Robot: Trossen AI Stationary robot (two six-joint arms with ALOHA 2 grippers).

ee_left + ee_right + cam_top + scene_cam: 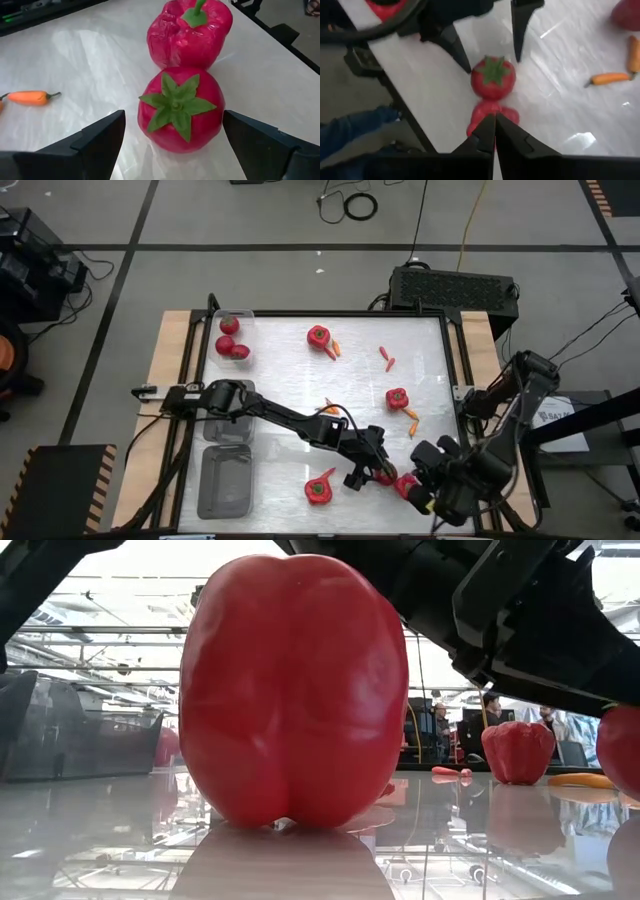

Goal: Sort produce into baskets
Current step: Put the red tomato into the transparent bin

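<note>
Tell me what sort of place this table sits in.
Likely a robotics lab or workshop: bare grey floor marked with black tape lines, loose cables and an equipment box beside the table, and people at workstations behind it.

You see a glossy, smooth red pepper (295, 690) on a shiny, reflective tabletop (120, 840). One basket looks like clear plastic; the other two look grey.

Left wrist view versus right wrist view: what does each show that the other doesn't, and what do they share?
Only the left wrist view shows the bell pepper's green stem and the left gripper close up, open around the tomato. Only the right wrist view shows the right gripper shut with nothing in it above the bell pepper, and the table's edge. Both show tomato and bell pepper touching on the table, plus an orange chili nearby.
</note>
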